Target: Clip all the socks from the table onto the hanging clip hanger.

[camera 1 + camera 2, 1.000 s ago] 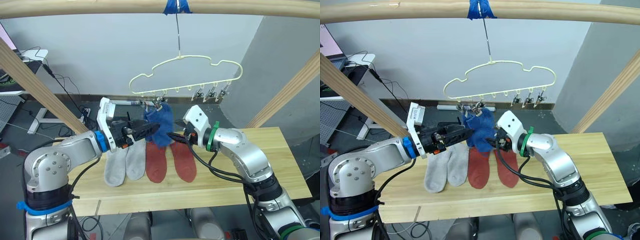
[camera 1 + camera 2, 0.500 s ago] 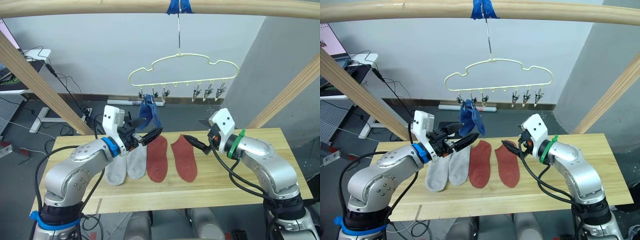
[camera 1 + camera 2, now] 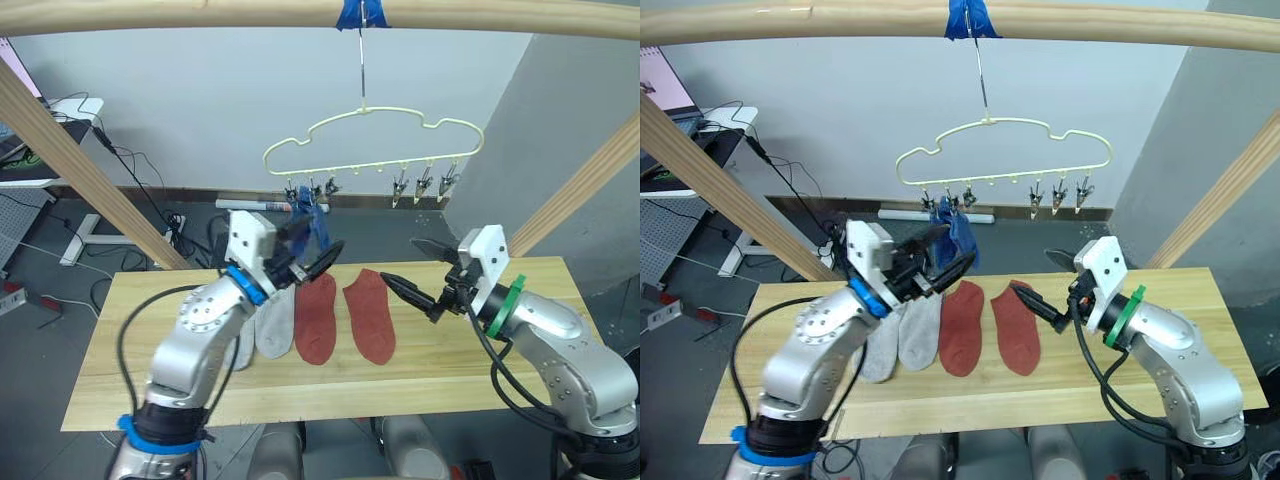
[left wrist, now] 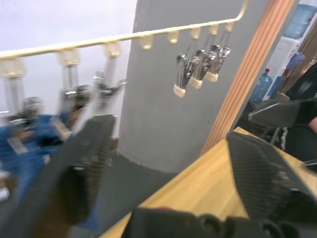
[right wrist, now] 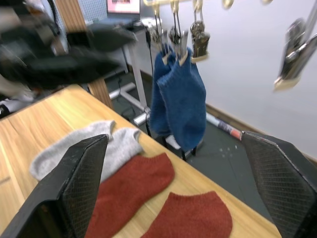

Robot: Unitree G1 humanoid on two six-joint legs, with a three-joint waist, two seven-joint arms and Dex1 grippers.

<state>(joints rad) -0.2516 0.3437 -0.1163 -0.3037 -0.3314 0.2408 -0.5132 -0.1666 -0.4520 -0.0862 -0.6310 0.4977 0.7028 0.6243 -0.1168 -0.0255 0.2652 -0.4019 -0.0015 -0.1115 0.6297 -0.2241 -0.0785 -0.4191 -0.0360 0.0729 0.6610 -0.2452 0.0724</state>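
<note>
Two blue socks [image 5: 178, 96] are hanging clipped on the clip hanger [image 3: 375, 140], while two rust red socks [image 3: 340, 315] and two grey socks [image 3: 262, 325] are lying on the worktop [image 3: 440, 370]. Both the left gripper [image 3: 312, 250] and the right gripper [image 3: 415, 268] are hovering spread and empty, so the next move is probably reaching down for a red sock.

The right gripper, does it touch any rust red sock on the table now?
Apart. In the left eye view the right gripper, open, hangs beside the nearer rust red sock, with bare table showing below its fingertips.
</note>
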